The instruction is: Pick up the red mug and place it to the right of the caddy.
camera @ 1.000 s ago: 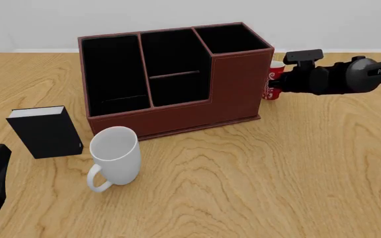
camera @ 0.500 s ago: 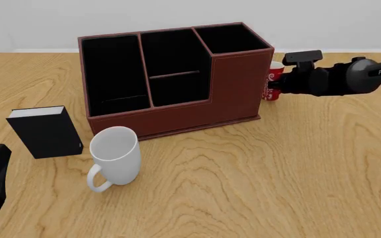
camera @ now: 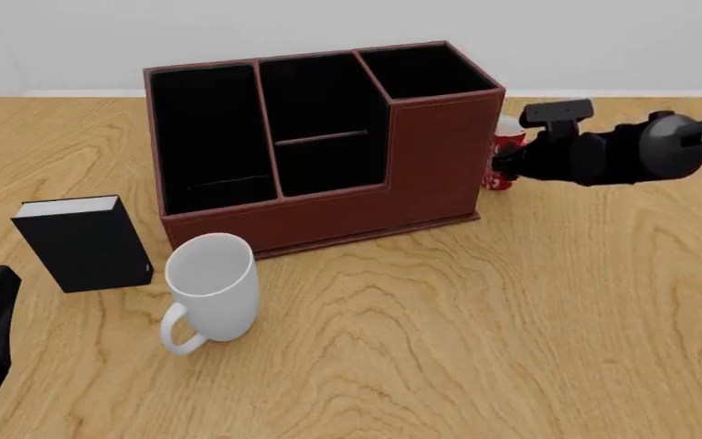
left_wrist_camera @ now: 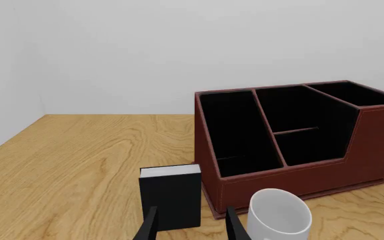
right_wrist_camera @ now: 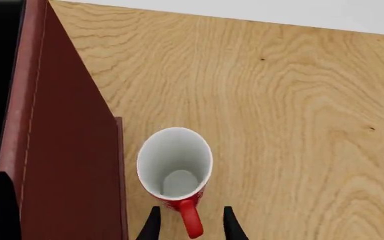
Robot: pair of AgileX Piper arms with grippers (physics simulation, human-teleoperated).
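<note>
Right arm's in close now: the small red mug with the white floral pattern [camera: 504,157] stands upright at the upper right of the front view, just beside the right end wall of the large reddish-brown leather-look caddy [camera: 326,146], on the wooden table [camera: 510,311]. It's already on the caddy's right side, so I'd judge this the placing end of the job.

Look down the right wrist view: the white inside of the mug sits mid-frame, its red loop handle [right_wrist_camera: 190,220] pointing straight back at the camera and lying right between the two dark fingertips of the right gripper [right_wrist_camera: 190,226]. The jaws stand slightly apart, flanking the handle; whether they actually pinch it, I can't tell.

So any retreat should run straight back along that handle line.

The left gripper [left_wrist_camera: 192,227], lower middle of its own view, is parted and empty, near the small black book-like box [left_wrist_camera: 170,197] and plain white mug [left_wrist_camera: 279,216].
</note>
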